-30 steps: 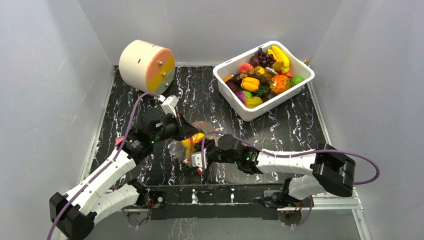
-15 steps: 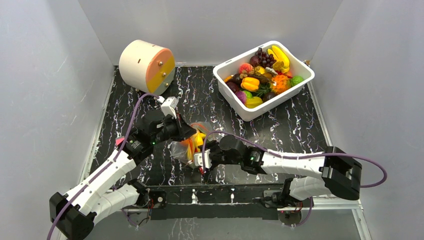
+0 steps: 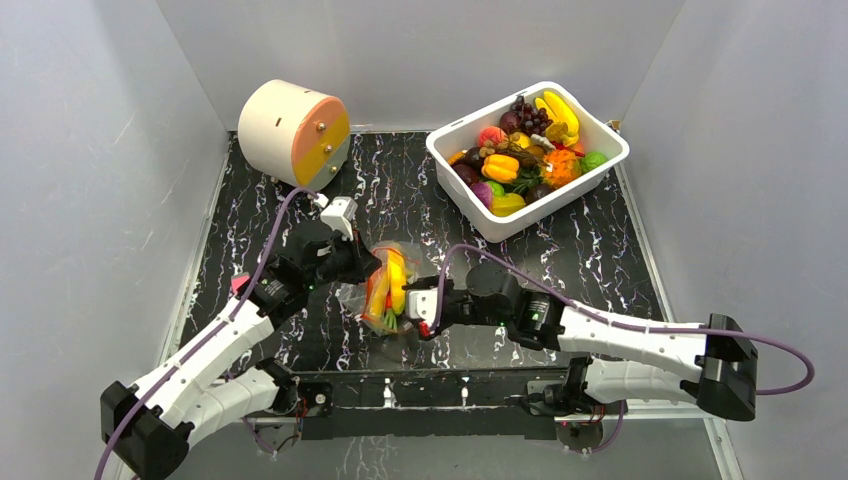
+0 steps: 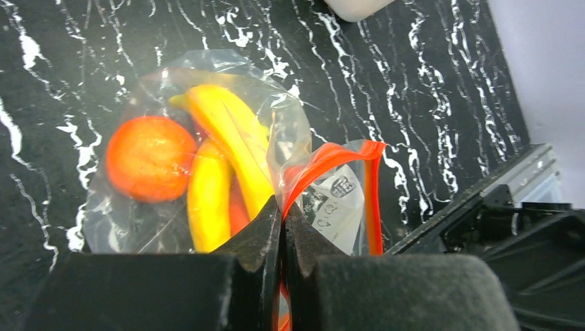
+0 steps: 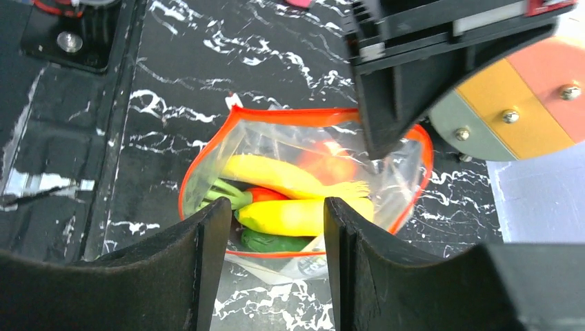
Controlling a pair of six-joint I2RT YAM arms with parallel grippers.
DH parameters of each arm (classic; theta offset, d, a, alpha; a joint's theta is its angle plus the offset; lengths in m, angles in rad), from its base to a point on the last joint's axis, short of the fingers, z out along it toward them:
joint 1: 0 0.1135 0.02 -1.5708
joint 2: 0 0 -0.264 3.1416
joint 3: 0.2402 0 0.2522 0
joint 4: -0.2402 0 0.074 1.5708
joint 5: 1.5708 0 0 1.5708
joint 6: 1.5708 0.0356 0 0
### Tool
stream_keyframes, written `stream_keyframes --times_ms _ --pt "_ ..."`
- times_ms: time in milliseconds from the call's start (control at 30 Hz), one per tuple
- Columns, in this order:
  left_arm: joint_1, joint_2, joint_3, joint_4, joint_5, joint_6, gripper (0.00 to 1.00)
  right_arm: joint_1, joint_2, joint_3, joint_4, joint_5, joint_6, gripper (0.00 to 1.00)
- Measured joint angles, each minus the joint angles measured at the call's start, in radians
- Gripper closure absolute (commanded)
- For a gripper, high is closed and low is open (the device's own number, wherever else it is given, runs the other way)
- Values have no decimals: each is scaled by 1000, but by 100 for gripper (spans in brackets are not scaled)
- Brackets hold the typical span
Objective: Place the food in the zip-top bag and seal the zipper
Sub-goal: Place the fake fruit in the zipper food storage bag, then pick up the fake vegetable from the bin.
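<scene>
Several pieces of food (image 5: 290, 181) lie inside the bag (image 3: 385, 290) on the bench (image 3: 600, 260); left fingers (image 4: 254, 240) pinch its zipper (image 4: 374, 193); right fingers (image 5: 207, 241), spread and empty, have backed off rightward; sealing looks next.

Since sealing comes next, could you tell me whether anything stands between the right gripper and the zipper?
Nothing visible does. The right gripper, jaws open, faces the open zipper directly. The left gripper pinches its far side, off that path, and the food lies inside the bag, below the rim.
</scene>
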Motion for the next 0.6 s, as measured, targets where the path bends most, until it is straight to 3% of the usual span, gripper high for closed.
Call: stream_keyframes --times_ms 267,600 --pt "0 -19 0 -46 -112 65 100 -1 -10 109 -15 146 151 46" --pt "0 -74 4 -116 -241 135 100 -69 181 303 -60 346 303 48"
